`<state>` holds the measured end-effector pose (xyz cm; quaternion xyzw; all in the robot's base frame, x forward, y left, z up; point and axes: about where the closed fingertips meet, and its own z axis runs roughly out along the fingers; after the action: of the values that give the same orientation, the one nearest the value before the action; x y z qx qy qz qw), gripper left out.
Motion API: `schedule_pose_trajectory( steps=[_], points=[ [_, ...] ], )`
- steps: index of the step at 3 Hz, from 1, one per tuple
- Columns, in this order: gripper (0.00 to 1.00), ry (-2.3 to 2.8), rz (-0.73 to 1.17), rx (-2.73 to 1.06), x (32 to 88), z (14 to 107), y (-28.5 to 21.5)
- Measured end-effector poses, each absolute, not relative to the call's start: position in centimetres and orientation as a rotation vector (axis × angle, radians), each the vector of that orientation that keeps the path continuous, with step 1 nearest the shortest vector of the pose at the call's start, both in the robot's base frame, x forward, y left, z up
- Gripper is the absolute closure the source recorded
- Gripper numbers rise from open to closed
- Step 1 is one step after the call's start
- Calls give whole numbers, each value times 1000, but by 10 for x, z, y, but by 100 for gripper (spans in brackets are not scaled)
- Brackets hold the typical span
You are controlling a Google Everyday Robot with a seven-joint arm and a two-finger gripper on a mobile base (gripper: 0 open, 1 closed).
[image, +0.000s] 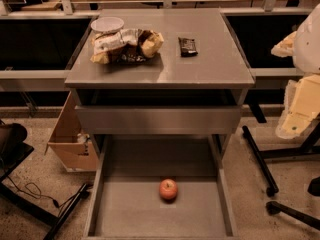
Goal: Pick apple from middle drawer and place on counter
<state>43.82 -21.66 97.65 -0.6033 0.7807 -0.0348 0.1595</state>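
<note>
On the far left, down on the floor, a cardboard box [70, 141] leans by the grey cabinet. It is open, but I cannot tell what is inside.

Up on the counter [210, 66], at the back left corner, sits a white bowl [107, 24]. I see nothing in it. Right beside the bowl lie some crumpled snack bags [125, 45], tan and white. A little to the right, apart from the bags, lies a small dark packet [187, 46]. I think the front right part of the counter has room for one more thing.

Under the counter, the middle drawer [127, 211] is pulled out toward me. The apple [168, 189] lies on its flat floor, near the middle and away from the side walls. It is the only thing I see in the drawer.

At the far right edge is my gripper [299, 109]. It is beside the cabinet, higher than the drawer and well apart from the apple. It is spread wide open. It is not holding the apple.

So my job has hardly begun. The drawer is open, and that helps. The apple is not yet picked up. I have to reach down into the drawer, grab the apple, lift it out, and set it on the counter.
</note>
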Motion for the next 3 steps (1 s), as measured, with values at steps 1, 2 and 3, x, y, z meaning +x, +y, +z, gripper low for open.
schedule_pose_trajectory(
  steps=[1, 2, 3],
  points=[
    [0, 2231, -100, -1724, 438, 977, -217],
    [0, 2207, -59, -1687, 444, 961, -215],
    [0, 2149, 65, -1642, 445, 904, -208]
  ],
)
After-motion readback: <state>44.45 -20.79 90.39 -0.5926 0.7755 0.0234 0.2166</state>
